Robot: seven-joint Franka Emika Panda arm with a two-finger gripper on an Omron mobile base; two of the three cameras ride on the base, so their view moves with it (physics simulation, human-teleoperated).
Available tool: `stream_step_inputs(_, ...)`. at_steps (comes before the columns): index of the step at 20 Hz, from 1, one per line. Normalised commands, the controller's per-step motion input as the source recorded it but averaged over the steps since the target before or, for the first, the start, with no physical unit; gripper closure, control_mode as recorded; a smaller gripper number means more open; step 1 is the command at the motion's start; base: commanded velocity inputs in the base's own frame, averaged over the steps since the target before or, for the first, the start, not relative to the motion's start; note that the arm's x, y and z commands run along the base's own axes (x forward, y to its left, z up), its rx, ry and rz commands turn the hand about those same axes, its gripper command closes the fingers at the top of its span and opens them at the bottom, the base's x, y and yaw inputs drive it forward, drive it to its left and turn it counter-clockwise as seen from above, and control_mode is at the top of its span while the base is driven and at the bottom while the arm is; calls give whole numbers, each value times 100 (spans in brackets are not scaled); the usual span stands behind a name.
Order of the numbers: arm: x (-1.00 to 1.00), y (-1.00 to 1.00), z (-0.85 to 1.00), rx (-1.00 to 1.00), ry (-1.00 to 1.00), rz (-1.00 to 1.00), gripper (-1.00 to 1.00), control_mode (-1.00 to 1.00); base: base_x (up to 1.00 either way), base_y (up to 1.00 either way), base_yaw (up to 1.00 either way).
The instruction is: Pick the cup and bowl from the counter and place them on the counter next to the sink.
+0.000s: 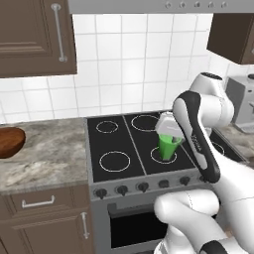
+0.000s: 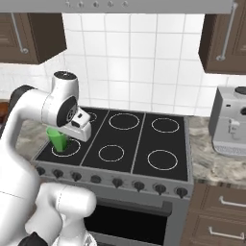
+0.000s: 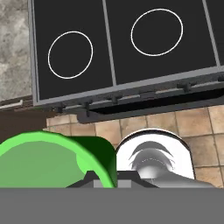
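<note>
Left base view: gripper (image 1: 168,135) pinching green cup (image 1: 168,147), carrying it above front of stovetop (image 1: 116,144); bowl (image 1: 10,141) sitting at counter's (image 1: 49,149) left edge.

Right base view: cup (image 2: 58,139) hanging upright under hand, over stovetop's left front corner.

Hand view: cup rim (image 3: 48,153) filling lower left, jaws closing on its wall.

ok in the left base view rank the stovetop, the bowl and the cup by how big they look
1. The stovetop, by far the largest.
2. The bowl and the cup: unsure. The bowl is cut off by the left edge, and the gripper, shut on the cup, hides its top, so their visible parts look roughly alike.
</note>
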Motion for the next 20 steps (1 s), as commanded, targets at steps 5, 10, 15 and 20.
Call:
stream_step_inputs(5, 0, 0, 0, 0, 0, 0, 100, 100, -87, 0, 0)
stream_step_inputs(10, 0, 0, 0, 0, 0, 0, 100, 100, 7, 9, 22)
stream_step_inputs(15, 0, 0, 0, 0, 0, 0, 100, 100, 0, 0, 93)
stream_step_inputs(20, 0, 0, 0, 0, 0, 0, 100, 100, -16, 0, 91)
